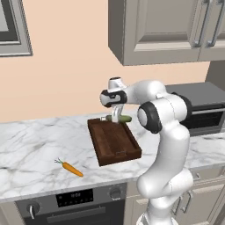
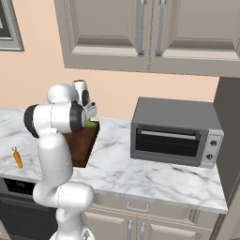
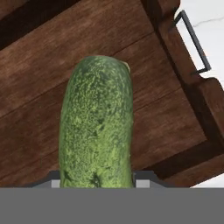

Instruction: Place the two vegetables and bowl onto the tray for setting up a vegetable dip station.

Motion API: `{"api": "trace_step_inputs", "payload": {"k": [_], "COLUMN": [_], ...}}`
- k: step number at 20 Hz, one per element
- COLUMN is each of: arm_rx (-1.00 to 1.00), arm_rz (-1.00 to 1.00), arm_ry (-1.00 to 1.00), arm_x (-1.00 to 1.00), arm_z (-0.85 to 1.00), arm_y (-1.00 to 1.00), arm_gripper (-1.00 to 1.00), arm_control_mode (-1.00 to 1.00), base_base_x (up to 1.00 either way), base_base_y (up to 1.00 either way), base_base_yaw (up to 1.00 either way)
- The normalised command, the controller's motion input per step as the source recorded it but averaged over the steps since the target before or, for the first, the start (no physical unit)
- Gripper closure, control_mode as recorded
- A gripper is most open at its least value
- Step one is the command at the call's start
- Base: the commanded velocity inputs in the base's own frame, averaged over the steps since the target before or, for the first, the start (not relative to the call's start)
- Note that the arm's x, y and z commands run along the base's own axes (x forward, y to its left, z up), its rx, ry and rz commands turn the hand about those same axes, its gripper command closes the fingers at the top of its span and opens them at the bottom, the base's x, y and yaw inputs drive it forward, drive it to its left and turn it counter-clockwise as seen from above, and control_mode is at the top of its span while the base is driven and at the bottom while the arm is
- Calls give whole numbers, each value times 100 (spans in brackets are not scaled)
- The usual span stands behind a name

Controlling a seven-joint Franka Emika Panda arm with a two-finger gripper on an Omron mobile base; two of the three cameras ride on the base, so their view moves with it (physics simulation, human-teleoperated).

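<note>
My gripper (image 1: 116, 115) is shut on the dark green cucumber (image 1: 124, 118), holding it just above the far end of the dark wooden tray (image 1: 113, 143). Looking down the hand, the cucumber (image 3: 97, 127) runs mostly across the tray floor (image 3: 170, 109), near the corner with a metal handle (image 3: 192, 43). The cucumber (image 2: 92, 124) also peeks out beside the arm, over the tray (image 2: 84, 143). An orange carrot (image 1: 70, 168) with a green tip lies on the marble counter left of the tray, near the front edge; the same carrot (image 2: 18, 158) appears from the right. The bowl is out of view.
A grey microwave (image 2: 176, 133) stands on the counter right of the tray. Wall cabinets (image 1: 162, 30) hang above. A stove front with knobs (image 1: 74, 200) sits below the counter's front edge. Bare marble (image 1: 35, 145) lies left of the tray.
</note>
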Motion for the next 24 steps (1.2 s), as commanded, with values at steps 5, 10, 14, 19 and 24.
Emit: {"api": "trace_step_inputs", "payload": {"k": [5, 10, 14, 19, 24], "arm_rx": [0, 0, 0, 0, 0], "arm_rz": [10, 10, 8, 6, 4], "arm_ry": [1, 0, 0, 1, 1], "arm_x": [37, 35, 35, 7, -2], "arm_z": [-7, -38, -33, -8, 0], "arm_y": [17, 18, 21, 11, 0], "arm_gripper": [100, 100, 100, 100, 100], "arm_control_mode": [-100, -100, -100, -100, -100], "base_base_x": [0, 0, 0, 0, 0], "base_base_y": [0, 0, 0, 0, 0], "base_base_yaw": [0, 0, 0, 0, 0]}}
